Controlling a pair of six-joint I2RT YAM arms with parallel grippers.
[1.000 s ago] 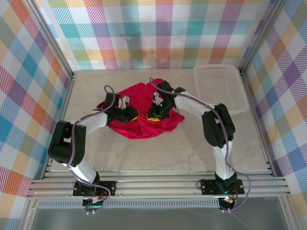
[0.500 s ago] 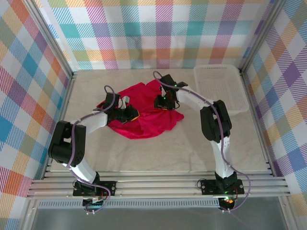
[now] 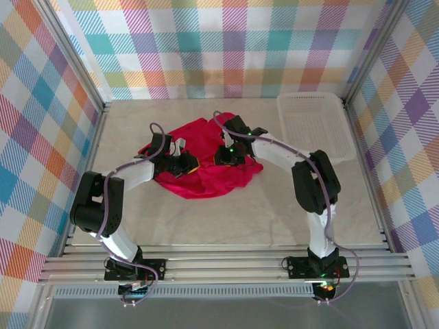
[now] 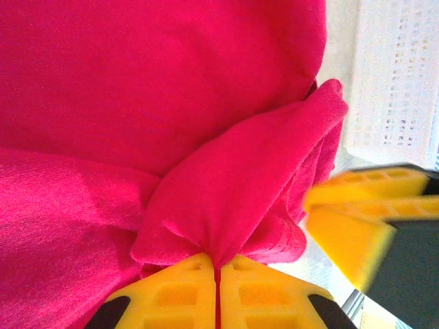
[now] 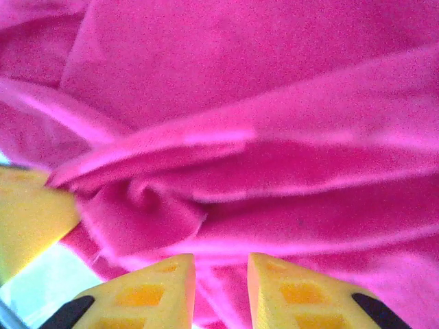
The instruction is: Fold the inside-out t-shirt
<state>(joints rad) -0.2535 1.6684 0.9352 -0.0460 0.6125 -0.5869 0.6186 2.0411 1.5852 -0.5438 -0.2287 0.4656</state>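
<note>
Nearest the viewer, silver metal rails (image 3: 226,264) edge the table (image 3: 274,212), a pale beige, faintly mottled top. The two arm bases are bolted there, well in front of the inside-out t-shirt (image 3: 206,179). The bright red shirt lies crumpled in a low heap on the middle of the table. Over the shirt's left half, the left gripper (image 4: 217,266) has its yellow fingers pressed together, with a raised fold of red cloth pinched between them. Just right of that fold, near the shirt's middle, the right gripper (image 5: 219,269) is down on the cloth with its yellow fingers a narrow gap apart. Red fabric shows in the gap, but whether they clamp it cannot be told. Beyond the shirt to the right, well apart from it, a white perforated basket (image 3: 315,127) sits by the far corner. Behind the shirt and on both sides of it, walls (image 3: 226,48) in pastel plaid close the space in.
</note>
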